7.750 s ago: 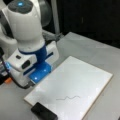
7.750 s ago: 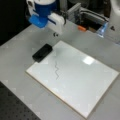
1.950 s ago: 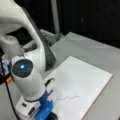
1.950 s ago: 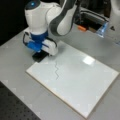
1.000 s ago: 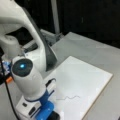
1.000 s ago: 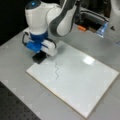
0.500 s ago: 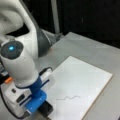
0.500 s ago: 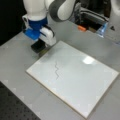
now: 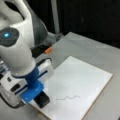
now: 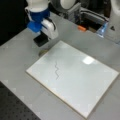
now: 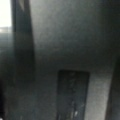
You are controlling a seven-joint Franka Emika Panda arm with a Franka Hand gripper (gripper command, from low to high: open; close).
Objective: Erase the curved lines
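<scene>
The hand [image 9: 41, 96] [image 10: 41, 37], on a blue-and-white mount, is clenched on a black eraser block [image 9: 42, 99] [image 10: 40, 40], which hangs from it beside a corner of the whiteboard [image 9: 82, 82] [image 10: 82, 75]. In a front view a gap shows between the block and the grey worktop [image 10: 15, 50] below. The curve lines [image 9: 68, 97] [image 10: 56, 70], 1 faint wavy stroke, lie unerased on the board, near the hand but apart from the block. Beyond the hand, a small orange object [image 9: 48, 50] [image 10: 81, 28] rests on the worktop. The wrist view shows only dark blurred surfaces.
</scene>
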